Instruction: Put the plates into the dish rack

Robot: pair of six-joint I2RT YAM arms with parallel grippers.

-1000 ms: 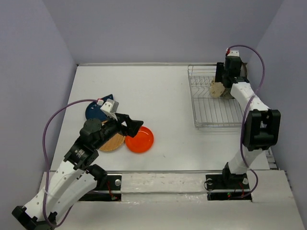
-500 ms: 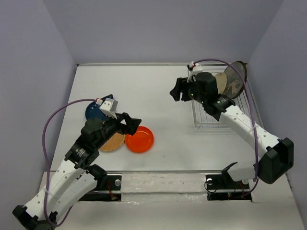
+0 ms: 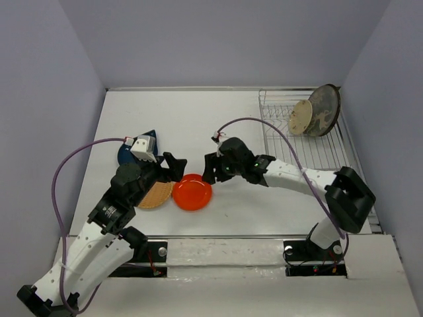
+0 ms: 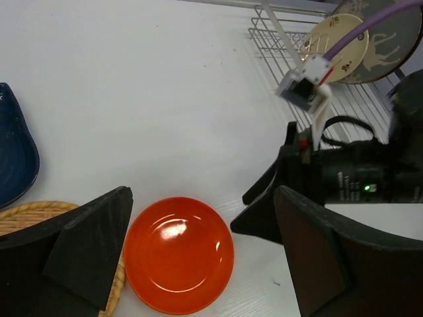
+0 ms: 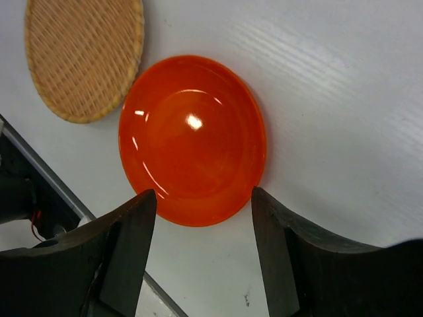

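Right tool [image 5: 201,198] partly open, empty, fingers framing orange-red plate [image 5: 192,139] below, likely lined up for rim grasp. Left tool [image 4: 203,198] wide open, empty, hovering just beside same plate.

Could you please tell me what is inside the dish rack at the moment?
Two plates stand at the far end of the dish rack: a small cream plate in front of a grey deer-patterned plate, covering part of it. Whatever lies behind them is hidden.
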